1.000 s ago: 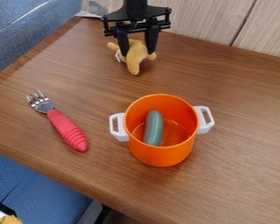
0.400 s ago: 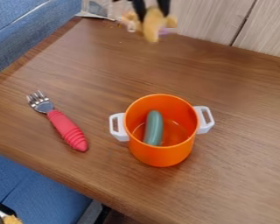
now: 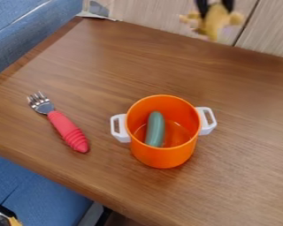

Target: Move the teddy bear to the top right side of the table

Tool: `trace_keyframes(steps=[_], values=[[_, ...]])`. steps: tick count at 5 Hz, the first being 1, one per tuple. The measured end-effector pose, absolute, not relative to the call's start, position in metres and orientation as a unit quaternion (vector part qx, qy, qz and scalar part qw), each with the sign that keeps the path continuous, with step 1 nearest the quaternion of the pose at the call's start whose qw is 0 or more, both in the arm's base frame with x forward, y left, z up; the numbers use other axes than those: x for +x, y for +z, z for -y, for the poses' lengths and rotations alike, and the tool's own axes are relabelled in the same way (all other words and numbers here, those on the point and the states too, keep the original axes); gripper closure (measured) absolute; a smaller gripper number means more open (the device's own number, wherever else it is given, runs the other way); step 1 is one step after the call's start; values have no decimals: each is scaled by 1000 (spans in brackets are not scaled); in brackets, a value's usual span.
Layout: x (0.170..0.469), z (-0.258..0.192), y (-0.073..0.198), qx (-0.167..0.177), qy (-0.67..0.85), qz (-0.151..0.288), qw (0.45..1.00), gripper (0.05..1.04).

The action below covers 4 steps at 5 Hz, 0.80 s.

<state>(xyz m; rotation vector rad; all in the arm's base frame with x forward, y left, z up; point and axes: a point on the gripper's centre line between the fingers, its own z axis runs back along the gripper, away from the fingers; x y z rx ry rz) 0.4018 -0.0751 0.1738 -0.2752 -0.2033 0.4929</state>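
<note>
Up top, gripper [image 3: 215, 8] w/ 2 fingers partly apart, clamped on teddy bear [image 3: 215, 21].

Looks bright and evenly lit, with a pale, soft sheen on the right of the tabletop [image 3: 250, 114] and gentle shading inside the pot [image 3: 162, 156]; blurs (quite noticeably) at the bear [image 3: 213, 27] and tool [image 3: 216, 12].
</note>
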Motion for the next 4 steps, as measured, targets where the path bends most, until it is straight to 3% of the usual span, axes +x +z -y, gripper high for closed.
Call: trace_keyframes(steps=[2,4], values=[[428,107,132,-136,212,73,965,698],[431,117,116,-124,200,62,970,657]])
